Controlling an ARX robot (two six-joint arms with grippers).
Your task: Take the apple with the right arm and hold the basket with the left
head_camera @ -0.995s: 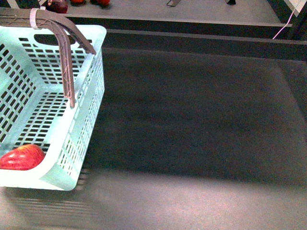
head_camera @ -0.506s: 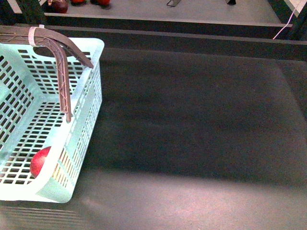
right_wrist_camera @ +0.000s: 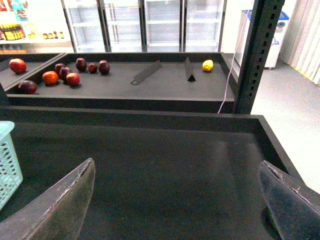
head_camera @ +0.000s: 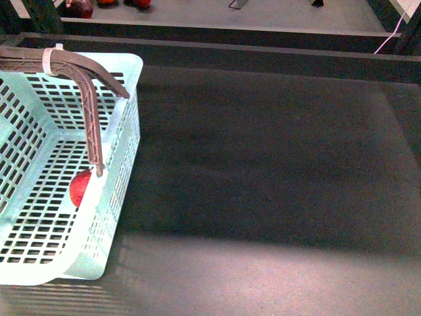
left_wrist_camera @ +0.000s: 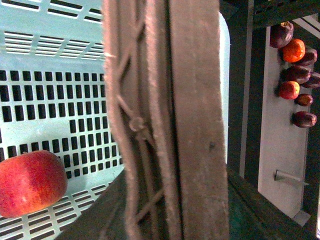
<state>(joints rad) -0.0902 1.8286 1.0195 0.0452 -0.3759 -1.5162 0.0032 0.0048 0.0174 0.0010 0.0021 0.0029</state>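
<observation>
- The apple (head_camera: pixel 80 187) is lying on the basket's slotted floor, close to the right wall and partly hidden behind it in the front view.
- My left gripper (head_camera: pixel 108 125) is clamped over the right wall of the basket (head_camera: pixel 128 62): one finger runs down inside, the other sits outside at the rim, and in the wrist view they look pressed together on the plastic.
- To hold well from here, I want steady grip and no twisting; the wall is thin lattice and I judge it could flex or slip if I tilt the wrist.
- The apple is loose and round, so I'd guess any tilt sends it rolling; I'll keep the basket level.
- The left arm comes in from the far left, fingers bending sharply down at the rim, zip tie (head_camera: pixel 48 59) showing near the knuckle.
- My right gripper (right_wrist_camera: pixel 175 200) has its fingers spread wide with nothing between them, hanging above the dark table (head_camera: pixel 276 151), well to the right of the basket and facing the far shelf (right_wrist_camera: pixel 150 87) of fruit.
- I judge the right arm's part done; it should stay clear of the basket.
</observation>
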